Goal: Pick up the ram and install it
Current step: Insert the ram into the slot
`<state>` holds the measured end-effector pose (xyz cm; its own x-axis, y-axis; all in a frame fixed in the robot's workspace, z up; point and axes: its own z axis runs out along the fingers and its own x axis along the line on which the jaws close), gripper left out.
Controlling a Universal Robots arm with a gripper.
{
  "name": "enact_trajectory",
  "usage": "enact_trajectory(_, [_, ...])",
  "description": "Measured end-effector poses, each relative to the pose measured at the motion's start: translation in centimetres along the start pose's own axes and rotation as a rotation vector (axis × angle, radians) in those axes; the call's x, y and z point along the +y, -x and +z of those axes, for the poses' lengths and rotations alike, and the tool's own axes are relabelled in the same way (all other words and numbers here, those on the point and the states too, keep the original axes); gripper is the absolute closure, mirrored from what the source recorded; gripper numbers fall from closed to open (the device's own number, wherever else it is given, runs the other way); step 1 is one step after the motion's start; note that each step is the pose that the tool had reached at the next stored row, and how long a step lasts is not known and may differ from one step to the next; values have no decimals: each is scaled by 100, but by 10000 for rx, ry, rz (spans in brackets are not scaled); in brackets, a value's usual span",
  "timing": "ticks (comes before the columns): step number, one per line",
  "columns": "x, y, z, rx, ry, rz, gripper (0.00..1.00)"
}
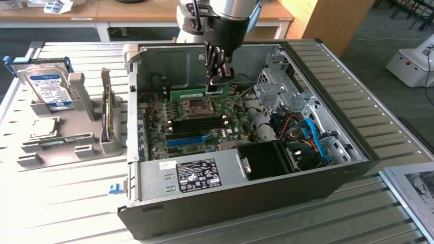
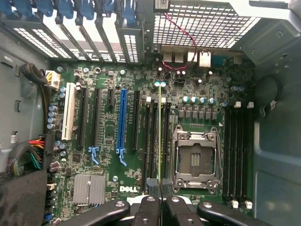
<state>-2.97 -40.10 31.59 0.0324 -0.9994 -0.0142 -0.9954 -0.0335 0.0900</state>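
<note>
The near wall of the computer case (image 1: 237, 213) stands tall, and a black box (image 1: 268, 160) sits just behind it, so there is little room there. In the middle is the open chip socket (image 2: 195, 160). A slip sideways could scratch it. Just beside it, the jaws are shut tight on the ram (image 2: 160, 136), which stands on its edge over the black slots (image 2: 151, 141). If it tilts, a push may bend it. Farther off, wires (image 2: 181, 52) crowd in. Straight up is free.

ram (image 1: 188, 93) end hidden by fingers (image 1: 215, 63), arm (image 1: 227, 10) cropped
</note>
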Motion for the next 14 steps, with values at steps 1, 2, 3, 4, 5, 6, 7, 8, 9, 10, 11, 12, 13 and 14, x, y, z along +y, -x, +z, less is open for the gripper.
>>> enact_trajectory(1, [-2,0,17,-1,-1,0,89])
enact_trajectory(2, [-3,0,31,-1,-2,0,89])
enact_trajectory(3, [-4,0,46,0,-3,0,89])
enact_trajectory(4, [-5,-1,61,0,-3,0,89])
enact_trajectory(5, [-7,-1,76,0,-3,0,89])
enact_trajectory(6, [-8,-1,93,1,-3,0,89])
enact_trajectory(7, [-10,-2,107,0,-3,0,89])
enact_trajectory(8, [-11,-2,122,0,-3,0,89])
enact_trajectory(9, [-12,-2,135,-1,-4,0,89])
enact_trajectory(10, [-13,-2,148,0,-3,0,89])
enact_trajectory(11, [-14,-2,160,0,-4,0,89])
enact_trajectory(12, [-15,-2,173,0,-3,0,89])
enact_trajectory(13, [-17,-2,184,0,-5,0,89])
enact_trajectory(14, [-18,-2,196,-1,-4,0,89])
